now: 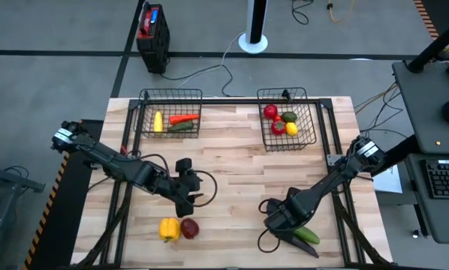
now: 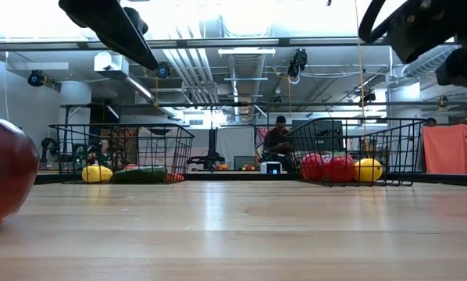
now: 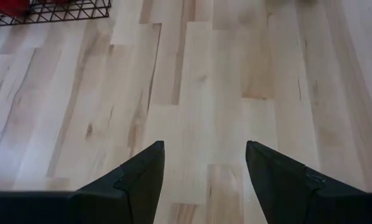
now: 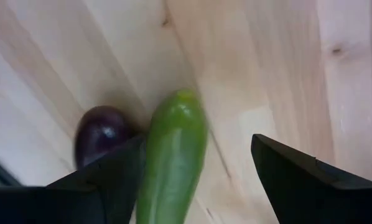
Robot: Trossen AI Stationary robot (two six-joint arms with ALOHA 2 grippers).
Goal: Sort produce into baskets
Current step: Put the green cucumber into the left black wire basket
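Observation:
A green cucumber (image 4: 173,162) lies on the wooden table near its front right, with a dark purple eggplant (image 4: 99,134) right beside it. My right gripper (image 4: 198,138) hangs open just above them, pointing down, one finger on each side of the cucumber's end; it shows in the high view as right gripper (image 1: 288,223). My left gripper (image 3: 204,146) is open over bare wood near the table's middle, left gripper (image 1: 188,195) in the high view. A yellow pepper (image 1: 169,229) and a dark red fruit (image 1: 189,227) rest at the front left.
Two black wire baskets stand at the far edge: the left basket (image 1: 170,96) holds a yellow piece, a carrot and a cucumber; the right basket (image 1: 308,124) holds red tomatoes, a green piece and a lemon. Bare wood lies between baskets and grippers. A red-and-black box (image 1: 152,34) sits on the floor.

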